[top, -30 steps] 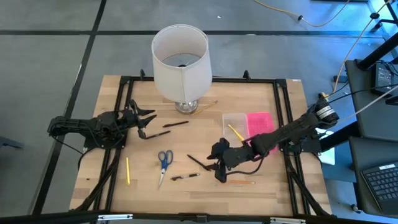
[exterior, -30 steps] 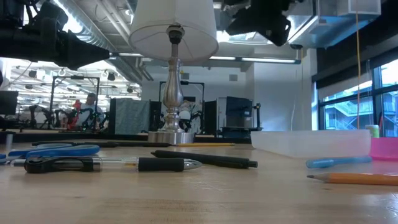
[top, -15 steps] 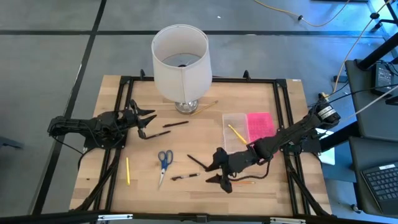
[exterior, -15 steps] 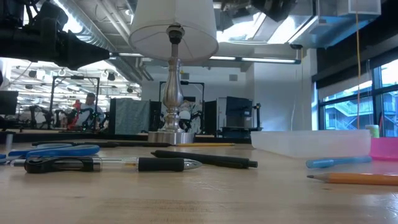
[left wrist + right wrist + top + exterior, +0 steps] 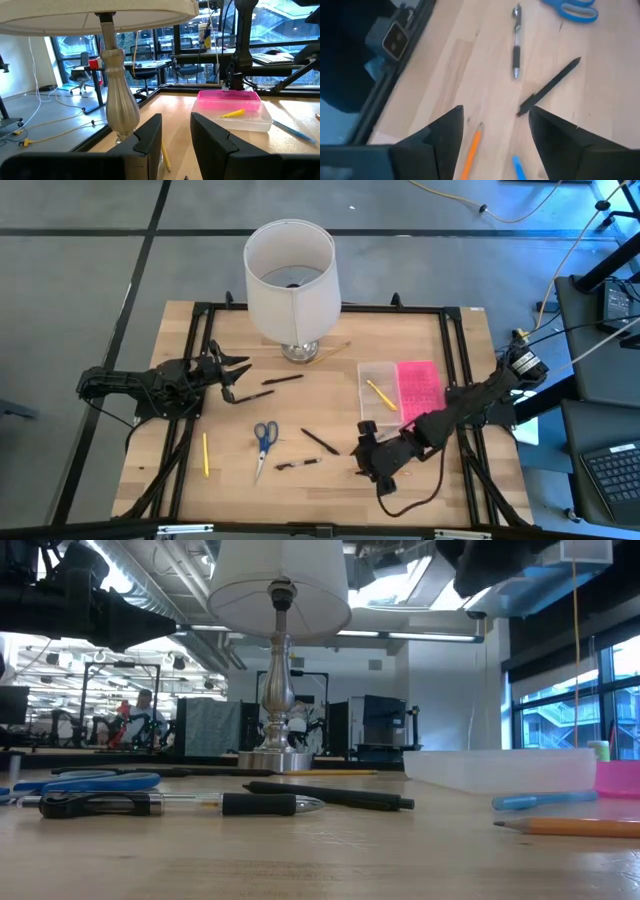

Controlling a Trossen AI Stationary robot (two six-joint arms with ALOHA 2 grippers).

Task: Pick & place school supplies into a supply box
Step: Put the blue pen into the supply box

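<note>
Dark fingers of my right gripper (image 5: 366,457) stand wide apart and hold nothing; it hovers over the front of the table (image 5: 420,480), just in front of the supply box (image 5: 400,389). From its wrist I see an orange pencil (image 5: 471,149) and the tip of a blue pen (image 5: 519,167) between the fingers, lying on the wood. Beyond them lie a black pen (image 5: 549,86), a second pen (image 5: 515,41) with a clear barrel, and the blue-handled scissors (image 5: 570,8).

My left gripper (image 5: 234,377) waits at the table's left side, fingers parted by a narrow gap, holding nothing, pointed toward the white lamp (image 5: 290,278).

The box lies open at the right: the clear tray holds 1 yellow pencil (image 5: 380,394), resting at a slant, and the pink lid (image 5: 419,384) lies flat beside it. Outside it, I count another yellow pencil (image 5: 205,454) at front left, a dark pen (image 5: 283,379) near the lamp base, and a pencil (image 5: 333,351) right of the base.
</note>
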